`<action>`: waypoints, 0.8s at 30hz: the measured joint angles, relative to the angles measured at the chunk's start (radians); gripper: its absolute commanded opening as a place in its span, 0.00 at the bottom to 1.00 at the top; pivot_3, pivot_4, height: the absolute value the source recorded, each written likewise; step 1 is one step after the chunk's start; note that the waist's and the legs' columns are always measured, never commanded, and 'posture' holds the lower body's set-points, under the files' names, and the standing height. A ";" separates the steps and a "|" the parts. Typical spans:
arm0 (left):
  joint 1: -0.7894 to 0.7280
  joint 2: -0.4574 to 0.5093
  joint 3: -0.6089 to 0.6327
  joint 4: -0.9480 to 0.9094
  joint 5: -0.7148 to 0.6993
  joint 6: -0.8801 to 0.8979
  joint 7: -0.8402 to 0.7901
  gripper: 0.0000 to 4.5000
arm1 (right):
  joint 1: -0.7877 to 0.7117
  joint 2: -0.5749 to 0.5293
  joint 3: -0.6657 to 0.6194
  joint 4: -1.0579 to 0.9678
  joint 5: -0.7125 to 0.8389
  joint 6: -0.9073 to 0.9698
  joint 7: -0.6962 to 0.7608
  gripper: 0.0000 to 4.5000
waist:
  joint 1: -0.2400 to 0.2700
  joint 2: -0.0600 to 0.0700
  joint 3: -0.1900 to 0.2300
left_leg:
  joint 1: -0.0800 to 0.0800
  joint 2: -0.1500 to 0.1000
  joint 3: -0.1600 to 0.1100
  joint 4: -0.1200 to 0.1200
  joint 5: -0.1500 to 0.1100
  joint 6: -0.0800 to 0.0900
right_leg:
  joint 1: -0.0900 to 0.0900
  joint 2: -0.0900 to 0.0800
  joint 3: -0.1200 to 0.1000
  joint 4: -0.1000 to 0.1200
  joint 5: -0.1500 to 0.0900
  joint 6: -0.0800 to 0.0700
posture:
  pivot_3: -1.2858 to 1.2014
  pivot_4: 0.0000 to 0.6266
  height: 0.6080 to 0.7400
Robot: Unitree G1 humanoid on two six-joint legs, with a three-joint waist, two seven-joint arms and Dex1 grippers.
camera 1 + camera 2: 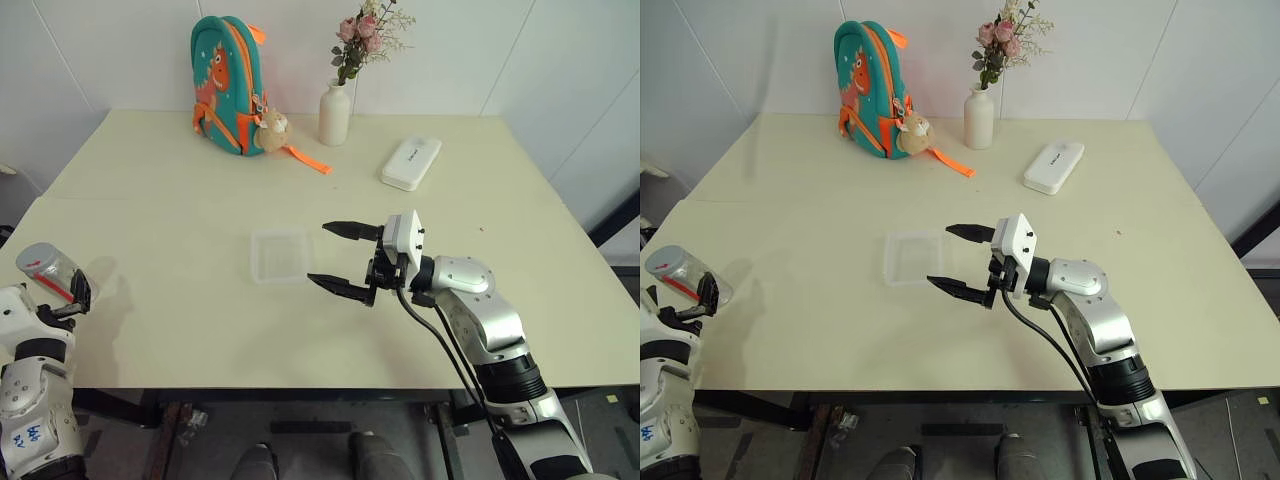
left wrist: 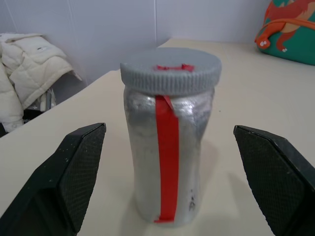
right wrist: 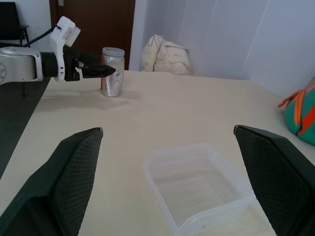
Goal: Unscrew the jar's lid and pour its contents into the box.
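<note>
The left gripper [image 2: 167, 182] has its two black fingers [image 2: 74, 172] spread wide, one on each side of the jar [image 2: 168, 147] with a clear gap on both sides — nothing is clamped or touched. The jar stands upright on the cream table [image 1: 180, 200] at its near left edge. It is a small clear-greyish plastic cylinder with a red stripe running down its side, and its grey ribbed lid [image 2: 171, 69] is screwed on flat, with a bit of red showing on top. I cannot make out the contents through the cloudy wall.

The right gripper [image 1: 338, 257] hovers over the middle of the table, pointing left, its fingers also far apart and empty. Just to its left lies the box [image 1: 280, 254] — a shallow clear plastic tray with rounded corners, sitting flat, well apart from the jar.
</note>
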 measured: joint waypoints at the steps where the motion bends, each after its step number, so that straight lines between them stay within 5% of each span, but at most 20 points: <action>1: -0.011 0.012 -0.004 0.022 0.002 -0.007 -0.007 0.99 | 0.003 -0.001 -0.001 -0.004 0.000 0.001 -0.005 1.00 | 0.000 0.000 0.000 | 0.000 0.000 0.000 0.000 0.000 0.000 | 0.000 0.000 0.000 0.000 0.000 0.000 | 0.52 0.24 1.00; 22: -0.127 0.115 -0.086 0.272 0.048 -0.104 -0.070 0.99 | 0.033 -0.005 -0.001 -0.057 -0.005 0.019 -0.078 1.00 | 0.002 0.000 0.000 | 0.000 0.000 0.000 -0.008 0.000 -0.001 | -0.003 0.000 -0.002 0.000 0.007 0.014 | 0.52 0.24 1.00; 24: -0.128 0.123 -0.089 0.275 0.049 -0.107 -0.074 0.90 | 0.034 -0.005 -0.001 -0.057 -0.008 0.019 -0.082 1.00 | 0.002 0.000 0.000 | 0.000 0.000 0.000 -0.009 0.000 -0.001 | -0.003 0.000 -0.002 0.000 0.007 0.014 | 0.52 0.24 1.00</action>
